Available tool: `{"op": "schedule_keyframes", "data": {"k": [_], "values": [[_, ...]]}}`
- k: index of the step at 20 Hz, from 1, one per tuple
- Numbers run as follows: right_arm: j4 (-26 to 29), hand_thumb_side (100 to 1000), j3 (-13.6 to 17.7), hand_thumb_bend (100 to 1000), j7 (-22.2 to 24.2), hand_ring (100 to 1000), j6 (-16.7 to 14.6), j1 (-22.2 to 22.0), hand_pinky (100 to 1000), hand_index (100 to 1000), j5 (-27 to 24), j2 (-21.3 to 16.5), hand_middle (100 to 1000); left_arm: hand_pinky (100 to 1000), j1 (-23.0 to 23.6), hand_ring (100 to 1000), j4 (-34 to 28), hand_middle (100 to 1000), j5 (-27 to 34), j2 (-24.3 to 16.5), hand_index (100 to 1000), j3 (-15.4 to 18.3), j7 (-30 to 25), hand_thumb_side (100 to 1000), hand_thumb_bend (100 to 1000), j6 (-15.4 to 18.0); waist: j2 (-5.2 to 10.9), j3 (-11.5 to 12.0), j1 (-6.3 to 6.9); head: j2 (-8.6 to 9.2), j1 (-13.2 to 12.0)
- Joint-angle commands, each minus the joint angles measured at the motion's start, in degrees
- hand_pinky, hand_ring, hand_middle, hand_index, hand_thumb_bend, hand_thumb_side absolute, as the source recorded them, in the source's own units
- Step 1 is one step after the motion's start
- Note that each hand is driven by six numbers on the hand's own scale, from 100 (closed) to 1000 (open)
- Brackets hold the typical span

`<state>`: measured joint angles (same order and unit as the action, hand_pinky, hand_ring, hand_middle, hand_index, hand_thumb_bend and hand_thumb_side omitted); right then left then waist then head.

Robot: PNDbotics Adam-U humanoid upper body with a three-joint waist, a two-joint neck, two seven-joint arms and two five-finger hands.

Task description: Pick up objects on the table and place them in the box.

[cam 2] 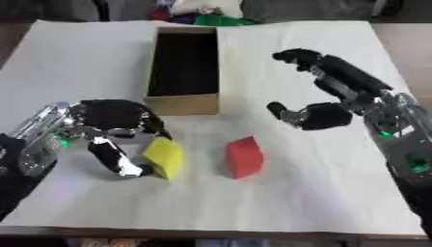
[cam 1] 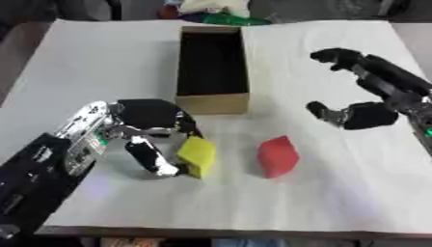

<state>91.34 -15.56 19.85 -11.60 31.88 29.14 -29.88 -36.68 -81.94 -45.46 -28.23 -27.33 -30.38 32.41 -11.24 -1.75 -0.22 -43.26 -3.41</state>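
Yellow block (tilted), long axis upright

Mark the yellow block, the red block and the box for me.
yellow block [cam 1: 197, 156], left eye view, its front face.
red block [cam 1: 277, 156], left eye view, middle of its face.
box [cam 1: 212, 102], left eye view, its near wall.

Left hand apparently pinching; right hand spread.

The box interior was too dark to tell its contents. The left hand hid the yellow block's near-left side. Colourful things beyond the table were blurred and cut off by the top edge.
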Motion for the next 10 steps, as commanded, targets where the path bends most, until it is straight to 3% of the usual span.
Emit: {"op": "schedule_keyframes", "data": {"k": [1,3,10], "values": [[0.5,569,0.4,307,-0.2,934,0.1,0.7,848,1000,-0.4,-0.7,924,769,-0.4,687,-0.2,591,-0.3,-0.4,806,0.4,1.1,667,188,0.3,0.82,0.0,-0.06,-0.29,-0.2],[0.5,571,0.5,302,-0.2,934,0.1,0.7,848,1000,-0.4,-0.7,924,765,-0.2,683,-0.2,583,-0.2,-0.4,799,0.4,2.0,660,136,-0.1,0.8,0.1,-0.07,-0.27,-0.1],[0.4,572,0.5,298,-0.3,934,0.1,0.6,848,1000,-0.4,-0.8,924,766,-0.6,680,-2.2,569,1.2,-1.6,787,0.7,2.7,637,144,-0.6,0.85,0.1,-0.01,-0.24,-0.1]]}}
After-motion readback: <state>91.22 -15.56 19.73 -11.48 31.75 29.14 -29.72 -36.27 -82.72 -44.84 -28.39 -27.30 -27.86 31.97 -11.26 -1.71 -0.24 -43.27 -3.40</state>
